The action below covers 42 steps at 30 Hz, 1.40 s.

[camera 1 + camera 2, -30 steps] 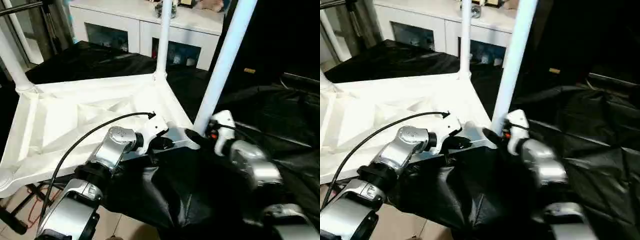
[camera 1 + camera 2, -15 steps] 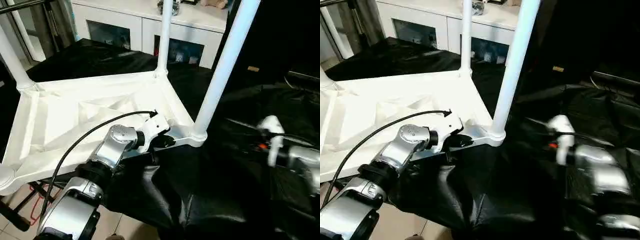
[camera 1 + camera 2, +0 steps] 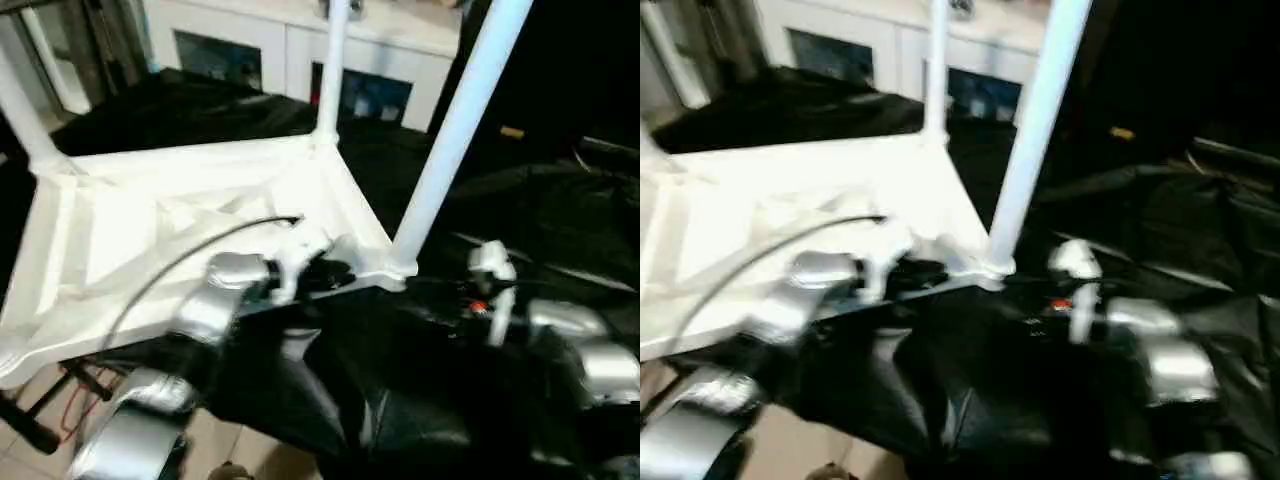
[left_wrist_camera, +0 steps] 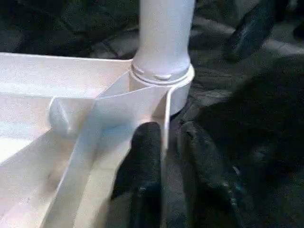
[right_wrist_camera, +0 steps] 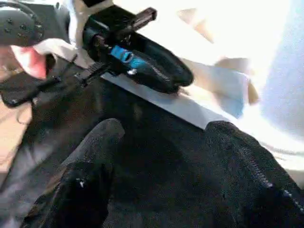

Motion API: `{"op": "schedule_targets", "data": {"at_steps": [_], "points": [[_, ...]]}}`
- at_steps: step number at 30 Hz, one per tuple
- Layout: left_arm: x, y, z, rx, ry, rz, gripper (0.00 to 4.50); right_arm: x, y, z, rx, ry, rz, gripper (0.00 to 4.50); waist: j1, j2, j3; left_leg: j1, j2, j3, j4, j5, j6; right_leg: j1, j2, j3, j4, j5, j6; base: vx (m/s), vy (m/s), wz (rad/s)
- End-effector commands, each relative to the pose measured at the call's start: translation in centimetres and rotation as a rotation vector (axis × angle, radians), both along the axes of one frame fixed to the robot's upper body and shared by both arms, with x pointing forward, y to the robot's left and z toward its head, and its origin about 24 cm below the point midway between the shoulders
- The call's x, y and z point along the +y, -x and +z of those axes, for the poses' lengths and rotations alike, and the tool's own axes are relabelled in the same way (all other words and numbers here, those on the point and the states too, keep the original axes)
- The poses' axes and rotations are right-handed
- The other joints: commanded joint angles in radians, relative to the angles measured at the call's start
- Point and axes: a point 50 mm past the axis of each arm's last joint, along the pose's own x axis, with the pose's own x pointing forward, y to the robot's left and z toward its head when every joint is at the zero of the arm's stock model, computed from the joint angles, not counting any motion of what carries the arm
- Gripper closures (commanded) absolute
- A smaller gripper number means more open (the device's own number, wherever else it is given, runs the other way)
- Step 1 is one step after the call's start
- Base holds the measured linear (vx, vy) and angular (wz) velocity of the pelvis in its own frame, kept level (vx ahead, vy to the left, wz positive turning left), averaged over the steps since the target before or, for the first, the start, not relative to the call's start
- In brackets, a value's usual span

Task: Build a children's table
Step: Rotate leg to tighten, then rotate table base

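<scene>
Straddling the tabletop [image 4: 57, 71] rim beside the near corner leg [image 3: 455, 130], my left pincer [image 4: 164, 152] sits narrowly parted, grip unclear. My right pincer [image 5: 156, 171] hangs wide and empty just beside. Leg tops are cut off; black cloth [image 3: 420, 400] hides the bench.

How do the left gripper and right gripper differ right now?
The left gripper straddles the tabletop edge wall, one finger either side, beside the nearest leg; the right gripper hangs off it over the black cloth. The left gripper's jaws stand narrow around that wall; the right gripper's are spread wide and empty. Both have black fingers.
</scene>
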Motion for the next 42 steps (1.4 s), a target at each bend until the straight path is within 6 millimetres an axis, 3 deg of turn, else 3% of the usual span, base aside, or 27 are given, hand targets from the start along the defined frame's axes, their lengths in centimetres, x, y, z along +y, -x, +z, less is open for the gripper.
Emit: {"op": "schedule_targets", "data": {"at_steps": [1, 2, 4, 5, 6, 8, 9, 10, 12, 14, 16, 20, 21, 22, 23, 24, 25, 26, 30, 32, 33, 35, 36, 38, 39, 42], "points": [[0.6, 0.5, 0.8, 0.015, 0.017, -0.019, 3.47, 0.1, -0.1, 0.2, -0.010, 0.002, -0.011, 1.35, 0.000, -0.008, -0.067, 0.007, 0.005, 0.013, -0.042, -0.030, 0.114, 0.059, -0.047, 0.036, -0.046, 0.130, -0.277, 0.000, 0.000, 0.00], [1.3, 1.0, 1.0, 0.032, 0.012, -0.029, 3.13, 0.4, -0.2, 0.2, -0.015, -0.003, -0.020, 1.35, 0.000, -0.006, -0.068, 0.005, 0.007, 0.011, -0.043, -0.036, 0.108, 0.063, -0.051, 0.037, -0.041, 0.119, -0.277, 0.000, 0.000, 0.00], [3.4, 2.7, 1.4, 0.090, -0.006, -0.041, 3.13, 1.4, -0.7, 0.1, -0.028, -0.020, -0.042, 1.35, -0.004, -0.007, -0.061, 0.007, 0.009, 0.012, -0.053, -0.084, 0.080, 0.060, -0.052, 0.037, -0.051, 0.017, -0.258, 0.000, 0.000, 0.00], [4.5, 3.7, 1.7, 0.122, -0.016, -0.039, 3.08, 2.0, -1.0, 0.1, -0.037, -0.033, -0.050, 1.35, -0.010, -0.001, -0.059, 0.007, 0.010, 0.011, -0.058, -0.109, 0.059, 0.057, -0.053, 0.038, -0.051, -0.026, -0.250, 0.000, 0.000, 0.00], [5.6, 4.8, 2.1, 0.153, -0.026, -0.030, 2.90, 2.7, -1.3, 0.1, -0.046, -0.047, -0.064, 1.35, -0.020, -0.004, -0.057, 0.006, 0.011, 0.010, -0.061, -0.133, 0.044, 0.056, -0.052, 0.038, -0.053, -0.063, -0.242, 0.000, 0.000, 0.00], [7.2, 6.0, 2.8, 0.169, -0.030, 0.016, 2.72, 3.8, -1.6, -0.1, -0.036, -0.080, -0.079, 1.35, -0.027, 0.005, -0.054, 0.010, 0.010, 0.011, -0.064, -0.153, 0.026, 0.051, -0.048, 0.039, -0.055, -0.091, -0.239, 0.000, 0.000, 0.00], [7.5, 6.3, 3.0, 0.172, -0.029, 0.029, 2.64, 4.2, -1.6, -0.1, -0.035, -0.089, -0.080, 1.35, -0.029, -0.002, -0.050, 0.009, 0.008, 0.011, -0.067, -0.168, 0.021, 0.051, -0.045, 0.039, -0.062, -0.121, -0.230, 0.000, 0.000, 0.00], [8.0, 6.7, 3.4, 0.177, -0.019, 0.048, 2.58, 4.8, -1.8, -0.2, -0.028, -0.100, -0.088, 1.35, -0.025, 0.004, -0.052, 0.015, 0.010, 0.011, -0.065, -0.176, 0.013, 0.048, -0.047, 0.040, -0.059, -0.123, -0.231, 0.000, 0.000, 0.00], [8.6, 7.4, 3.8, 0.185, -0.003, 0.076, 2.45, 5.9, -1.8, -0.5, -0.019, -0.116, -0.077, 1.35, -0.026, 0.007, -0.046, 0.015, 0.010, 0.011, -0.070, -0.199, 0.003, 0.046, -0.046, 0.041, -0.063, -0.141, -0.224, 0.000, 0.000, 0.00], [9.3, 8.0, 3.9, 0.188, -0.011, 0.118, 2.32, 7.3, -2.0, -0.7, -0.022, -0.119, -0.084, 1.35, -0.026, 0.013, -0.049, 0.016, 0.008, 0.009, -0.071, -0.206, -0.009, 0.048, -0.047, 0.042, -0.062, -0.147, -0.213, 0.000, 0.000, 0.00], [10.0, 8.6, 3.8, 0.189, -0.033, 0.153, 2.21, 8.3, -2.4, -0.8, -0.040, -0.121, -0.116, 1.35, -0.033, 0.011, -0.050, 0.014, 0.004, 0.009, -0.071, -0.195, -0.017, 0.049, -0.044, 0.043, -0.062, -0.133, -0.201, 0.000, 0.000, 0.00], [11.4, 9.7, 3.5, 0.194, -0.098, 0.271, 1.87, 9.7, -4.2, -0.8, -0.068, -0.123, -0.309, 1.35, -0.036, 0.017, -0.054, 0.016, 0.006, 0.009, -0.069, -0.170, -0.028, 0.047, -0.046, 0.045, -0.053, -0.081, -0.211, 0.000, 0.000, 0.00], [11.7, 10.0, 3.5, 0.198, -0.111, 0.302, 1.81, 9.9, -4.7, -0.7, -0.069, -0.129, -0.359, 1.35, -0.038, 0.013, -0.051, 0.013, 0.002, 0.009, -0.072, -0.180, -0.027, 0.049, -0.042, 0.044, -0.057, -0.097, -0.206, 0.000, 0.000, 0.00], [11.7, 10.0, 3.5, 0.198, -0.112, 0.304, 1.76, 9.9, -4.7, -0.7, -0.069, -0.129, -0.363, 1.35, -0.039, 0.016, -0.052, 0.016, 0.001, 0.009, -0.069, -0.177, -0.027, 0.050, -0.039, 0.044, -0.056, -0.091, -0.202, 0.000, 0.000, 0.00], [12.2, 10.6, 3.2, 0.198, -0.143, 0.360, 1.68, 10.2, -5.7, -0.7, -0.065, -0.147, -0.477, 1.35, -0.037, 0.018, -0.054, 0.020, 0.004, 0.010, -0.068, -0.176, -0.029, 0.046, -0.042, 0.045, -0.054, -0.077, -0.205, 0.000, 0.000, 0.00], [12.3, 10.7, 3.2, 0.197, -0.147, 0.366, 1.56, 10.2, -5.8, -0.7, -0.065, -0.148, -0.491, 1.35, -0.044, 0.016, -0.052, 0.013, 0.001, 0.010, -0.070, -0.175, -0.031, 0.050, -0.038, 0.044, -0.053, -0.070, -0.206, 0.000, 0.000, 0.00], [12.5, 11.0, 2.9, 0.198, -0.166, 0.397, 1.45, 10.1, -6.4, -0.7, -0.061, -0.151, -0.575, 1.35, -0.040, 0.017, -0.054, 0.018, 0.001, 0.011, -0.067, -0.177, -0.030, 0.048, -0.038, 0.044, -0.053, -0.070, -0.203, 0.000, 0.000, 0.00], [12.5, 11.1, 2.8, 0.199, -0.169, 0.403, 1.45, 10.0, -6.5, -0.7, -0.060, -0.151, -0.591, 1.35, -0.046, 0.019, -0.052, 0.013, 0.002, 0.009, -0.069, -0.184, -0.037, 0.048, -0.039, 0.044, -0.051, -0.073, -0.201, 0.000, 0.000, 0.00], [12.5, 11.7, 2.0, 0.168, -0.195, 0.467, 1.12, 8.7, -8.1, -0.8, -0.015, -0.139, -0.868, 1.35, -0.041, 0.020, -0.052, 0.019, 0.000, 0.010, -0.067, -0.218, -0.045, 0.044, -0.036, 0.045, -0.054, -0.101, -0.176, 0.000, 0.000, 0.00], [12.4, 11.7, 2.0, 0.163, -0.193, 0.474, 1.05, 8.4, -8.3, -0.8, -0.005, -0.137, -0.899, 1.35, -0.036, 0.021, -0.053, 0.020, -0.001, 0.011, -0.066, -0.230, -0.050, 0.043, -0.036, 0.045, -0.053, -0.105, -0.169, 0.000, 0.000, 0.00], [12.0, 12.0, 1.6, 0.159, -0.187, 0.493, 0.88, 7.4, -8.7, -1.1, 0.036, -0.136, -1.019, 1.35, -0.037, 0.019, -0.053, 0.018, 0.000, 0.009, -0.067, -0.234, -0.055, 0.042, -0.036, 0.045, -0.049, -0.100, -0.168, 0.000, 0.000, 0.00], [12.0, 12.1, 1.4, 0.158, -0.200, 0.493, 0.67, 6.9, -8.9, -1.2, 0.053, -0.139, -1.064, 1.35, -0.032, 0.015, -0.053, 0.019, -0.002, 0.011, -0.064, -0.249, -0.050, 0.041, -0.035, 0.045, -0.051, -0.115, -0.160, 0.000, 0.000, 0.00], [12.0, 12.3, 1.0, 0.150, -0.227, 0.496, 0.62, 5.7, -9.2, -1.2, 0.070, -0.131, -1.149, 1.35, -0.030, 0.016, -0.053, 0.018, -0.002, 0.011, -0.064, -0.249, -0.048, 0.042, -0.035, 0.045, -0.051, -0.118, -0.155, 0.000, 0.000, 0.00], [12.0, 12.3, 1.0, 0.150, -0.227, 0.496, 0.51, 5.7, -9.2, -1.2, 0.070, -0.131, -1.149, 1.35, -0.027, 0.012, -0.053, 0.017, -0.003, 0.011, -0.063, -0.249, -0.043, 0.041, -0.035, 0.045, -0.052, -0.132, -0.145, 0.000, 0.000, 0.00], [12.1, 12.5, 0.7, 0.129, -0.247, 0.513, 0.51, 4.0, -9.5, -1.0, 0.063, -0.104, -1.234, 1.35, -0.027, 0.009, -0.054, 0.014, -0.002, 0.010, -0.062, -0.239, -0.044, 0.042, -0.035, 0.044, -0.050, -0.126, -0.142, 0.000, 0.000, 0.00], [12.2, 12.5, 0.4, 0.097, -0.248, 0.537, 0.24, 2.2, -9.9, -0.4, 0.047, -0.089, -1.306, 1.35, -0.022, 0.008, -0.054, 0.018, -0.002, 0.013, -0.059, -0.256, -0.042, 0.037, -0.033, 0.044, -0.052, -0.137, -0.140, 0.000, 0.000, 0.00]]}}
